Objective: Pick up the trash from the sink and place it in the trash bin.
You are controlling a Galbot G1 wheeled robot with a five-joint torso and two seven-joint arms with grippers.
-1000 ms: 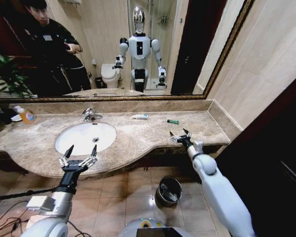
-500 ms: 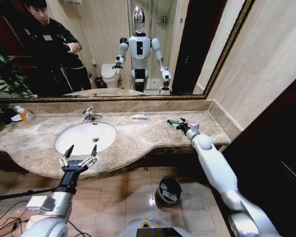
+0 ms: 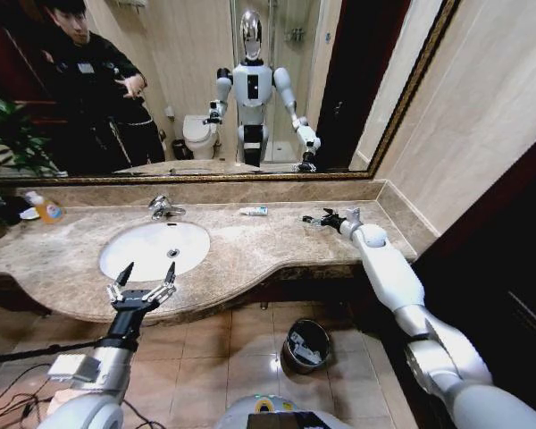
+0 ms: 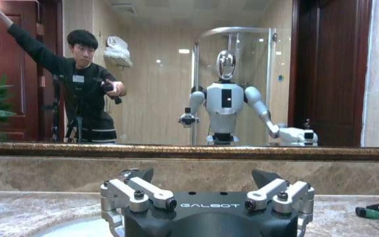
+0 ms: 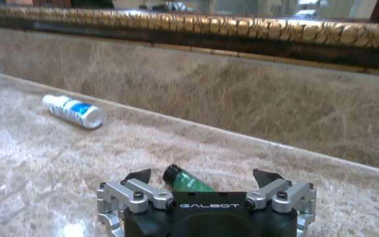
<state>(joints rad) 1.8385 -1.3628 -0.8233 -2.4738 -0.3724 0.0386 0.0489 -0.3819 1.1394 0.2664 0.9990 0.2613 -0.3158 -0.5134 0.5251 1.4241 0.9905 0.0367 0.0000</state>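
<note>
The trash lies on the marble counter beside the sink (image 3: 125, 259). It is a small green piece (image 5: 188, 182) and a white-and-blue tube (image 3: 254, 211) near the back wall. My right gripper (image 3: 318, 219) reaches over the counter's right part. It stands open, its fingertips on either side of the green piece, as the right wrist view (image 5: 203, 176) shows. The tube (image 5: 75, 110) lies farther off toward the tap. My left gripper (image 3: 144, 278) hovers open and holding nothing at the front rim of the sink. The trash bin (image 3: 305, 345) stands on the floor under the counter.
A chrome tap (image 3: 165, 208) stands behind the basin. An orange-liquid bottle (image 3: 46, 209) and a plant (image 3: 4, 152) stand at the counter's far left. A gold-framed mirror runs along the back wall. A side wall closes the counter on the right.
My right arm has stretched forward from the counter's front edge to the green piece near the back. The left arm has stayed in place.
</note>
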